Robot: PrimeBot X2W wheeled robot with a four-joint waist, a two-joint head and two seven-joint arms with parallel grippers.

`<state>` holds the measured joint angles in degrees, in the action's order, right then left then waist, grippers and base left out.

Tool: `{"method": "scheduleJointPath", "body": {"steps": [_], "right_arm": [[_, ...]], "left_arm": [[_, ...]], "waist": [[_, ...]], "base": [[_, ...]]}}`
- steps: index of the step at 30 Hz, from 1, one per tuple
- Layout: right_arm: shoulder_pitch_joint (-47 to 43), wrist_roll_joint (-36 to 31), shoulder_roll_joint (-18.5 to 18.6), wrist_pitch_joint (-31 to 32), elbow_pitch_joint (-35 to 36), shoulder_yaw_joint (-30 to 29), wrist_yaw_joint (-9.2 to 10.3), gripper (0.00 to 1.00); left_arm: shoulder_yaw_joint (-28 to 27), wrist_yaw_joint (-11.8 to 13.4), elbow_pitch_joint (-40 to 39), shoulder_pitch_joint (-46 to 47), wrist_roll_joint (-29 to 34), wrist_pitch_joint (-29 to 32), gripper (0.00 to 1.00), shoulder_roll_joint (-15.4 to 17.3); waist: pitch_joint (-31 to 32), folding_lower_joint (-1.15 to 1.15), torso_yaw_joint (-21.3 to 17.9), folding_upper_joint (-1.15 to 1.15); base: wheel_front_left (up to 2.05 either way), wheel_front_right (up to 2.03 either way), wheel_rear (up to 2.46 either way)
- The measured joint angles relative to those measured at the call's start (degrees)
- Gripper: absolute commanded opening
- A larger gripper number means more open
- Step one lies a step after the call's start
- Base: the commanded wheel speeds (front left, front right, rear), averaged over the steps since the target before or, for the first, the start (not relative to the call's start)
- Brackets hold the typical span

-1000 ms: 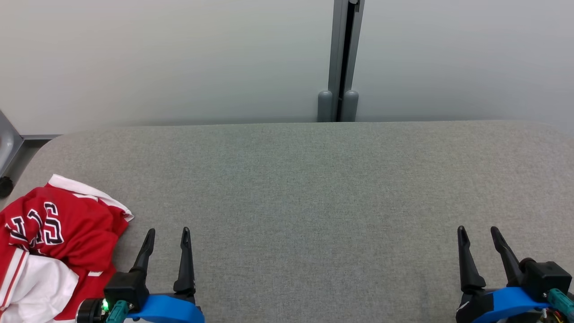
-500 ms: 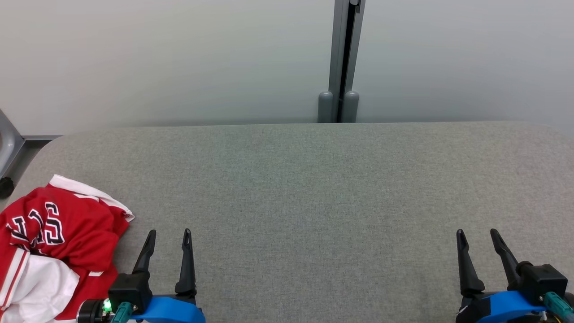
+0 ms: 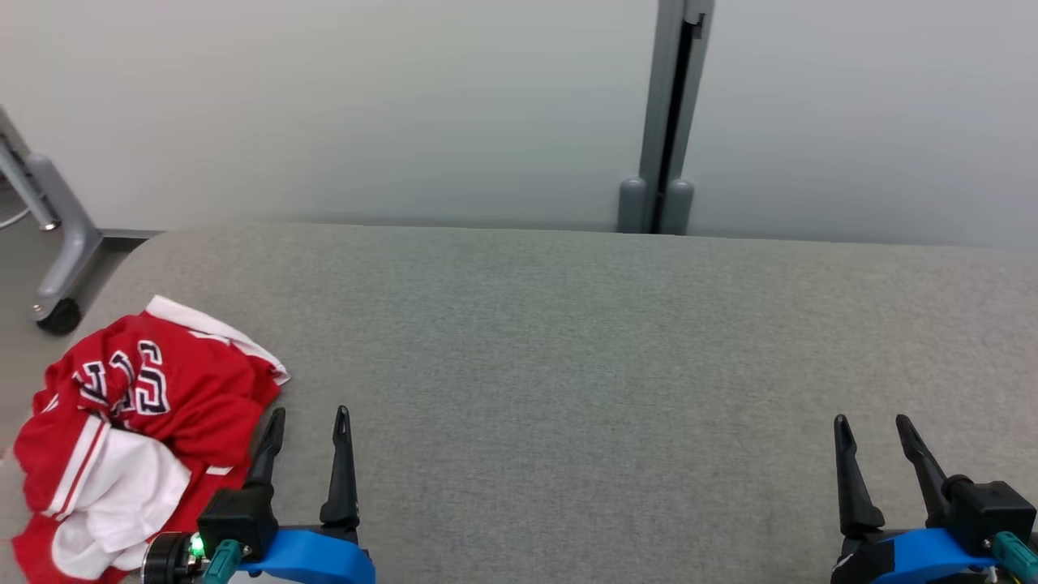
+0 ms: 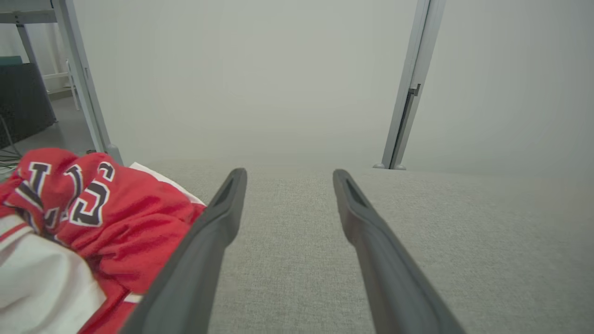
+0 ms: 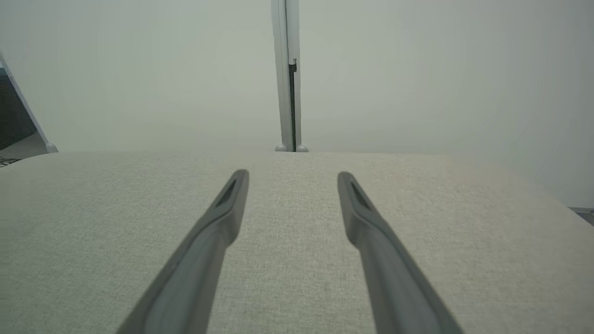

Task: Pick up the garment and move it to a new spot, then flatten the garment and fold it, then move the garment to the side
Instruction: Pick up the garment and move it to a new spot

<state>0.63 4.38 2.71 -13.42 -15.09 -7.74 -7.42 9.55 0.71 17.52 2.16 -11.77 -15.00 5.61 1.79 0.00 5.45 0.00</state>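
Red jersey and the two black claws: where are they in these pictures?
red jersey (image 3: 207, 401), head view, on its crumpled red cloth.
left gripper (image 3: 310, 414), head view, midway between its fingertips.
right gripper (image 3: 872, 420), head view, midway between its fingertips.

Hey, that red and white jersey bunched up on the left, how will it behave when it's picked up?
Likely floppy: the jersey lies in soft crumpled folds, so it should drape from a pinch. Probably light, as thin cloth. The left gripper might catch only one overlapping layer.
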Motion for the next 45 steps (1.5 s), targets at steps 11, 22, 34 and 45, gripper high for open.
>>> {"method": "scheduleJointPath", "body": {"steps": [11,22,34,45], "right_arm": [[-0.89,0.46,0.00,-0.04,0.65,0.73,-0.01,1.00],[-0.82,1.24,-0.01,-0.53,-0.29,2.00,-0.05,1.00],[-0.49,1.43,0.01,-0.79,-1.13,2.70,-0.05,1.00],[0.60,0.59,-0.01,-0.78,0.18,2.89,-0.05,1.00]], "left_arm": [[-0.23,0.69,-0.87,-0.59,-0.38,0.03,1.00,1.14],[-0.53,1.33,-2.20,-1.06,-0.85,0.76,1.00,2.14],[-0.48,1.77,-3.04,-1.77,-1.43,1.09,1.00,3.05],[-2.24,-2.37,-4.38,12.60,-5.44,11.84,1.00,7.72]], "waist": [[0.96,0.00,11.31,0.00],[0.10,0.02,21.03,0.00],[-0.66,0.01,21.76,0.00],[-3.92,0.00,19.26,0.00]], "base": [[0.00,0.00,0.00],[0.00,0.00,0.00],[0.00,0.00,0.00],[0.00,0.00,0.00]]}}
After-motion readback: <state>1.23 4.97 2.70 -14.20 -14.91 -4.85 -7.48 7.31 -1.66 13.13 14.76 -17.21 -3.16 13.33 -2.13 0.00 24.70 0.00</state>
